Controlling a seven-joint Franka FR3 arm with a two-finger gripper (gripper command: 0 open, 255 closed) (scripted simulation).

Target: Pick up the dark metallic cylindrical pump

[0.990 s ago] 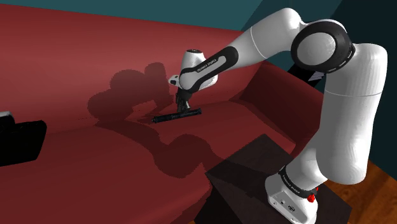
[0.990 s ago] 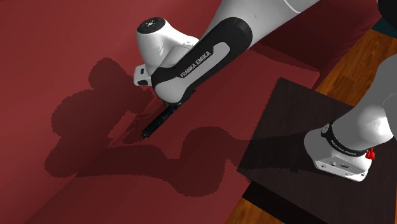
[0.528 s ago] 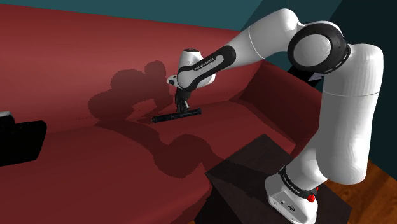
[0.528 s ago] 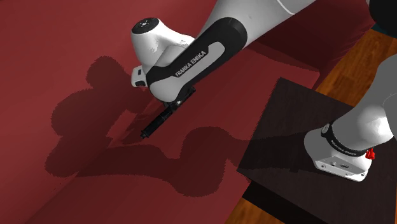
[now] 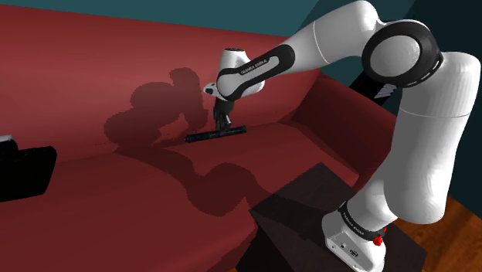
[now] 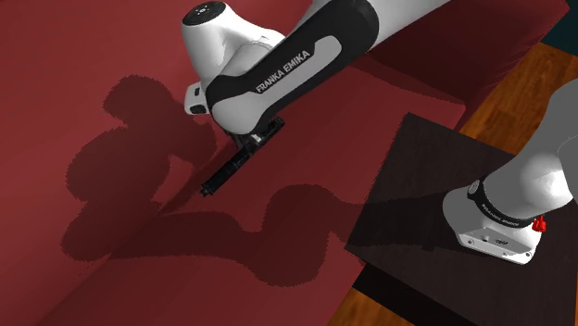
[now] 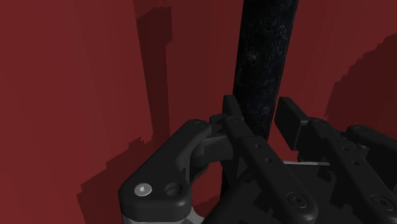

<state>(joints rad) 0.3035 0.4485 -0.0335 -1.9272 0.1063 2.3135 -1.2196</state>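
Observation:
The pump (image 5: 202, 137) is a thin dark cylinder held level, close over the red sofa seat (image 5: 116, 201). My black gripper (image 5: 222, 127) points down onto its middle and is shut on it. From the second exterior view, one end of the pump (image 6: 222, 175) sticks out below the gripper (image 6: 257, 141), and the other shows past the white wrist. Seen from the wrist, the mottled dark pump (image 7: 264, 63) runs straight out between the two fingers (image 7: 232, 118), which clasp it on both sides. I cannot tell whether the pump touches the cushion.
The sofa backrest (image 5: 93, 62) rises behind the pump and an armrest (image 5: 340, 100) stands toward the arm's base. The dark stand (image 5: 309, 209) sits on a wooden floor (image 6: 519, 83). A black object (image 5: 23, 171) lies at the shoulder view's left edge.
The gripper and wrist have risen a little, and the pump has come up with them, staying level. Their shadow on the sofa has shifted slightly.

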